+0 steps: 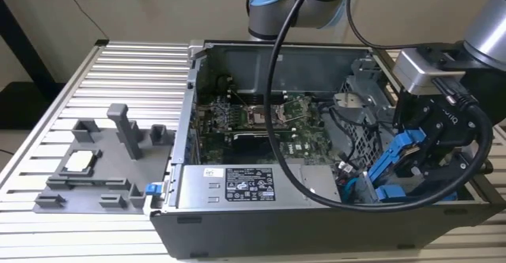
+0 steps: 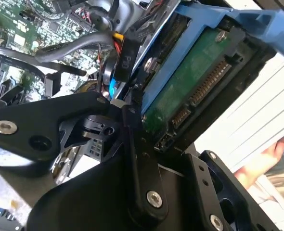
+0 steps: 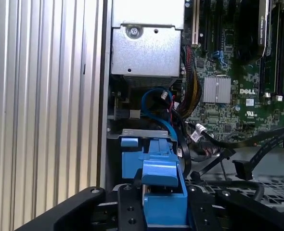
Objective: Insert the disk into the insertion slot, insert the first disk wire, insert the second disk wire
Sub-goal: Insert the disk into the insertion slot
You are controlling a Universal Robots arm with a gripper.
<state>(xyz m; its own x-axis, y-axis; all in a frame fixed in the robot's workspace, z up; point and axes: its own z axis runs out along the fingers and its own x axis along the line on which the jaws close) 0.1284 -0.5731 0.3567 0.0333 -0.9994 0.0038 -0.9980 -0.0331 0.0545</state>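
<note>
First wrist view: the gripper (image 3: 162,214) is pressed together on the disk (image 3: 161,185), pinching its blue frame between the black fingers. In the exterior view the disk's long axis slants steeply down from the gripper, with its lower end at the slot (image 1: 378,187) just beneath. It looks only partly entered, not yet seated.
</note>
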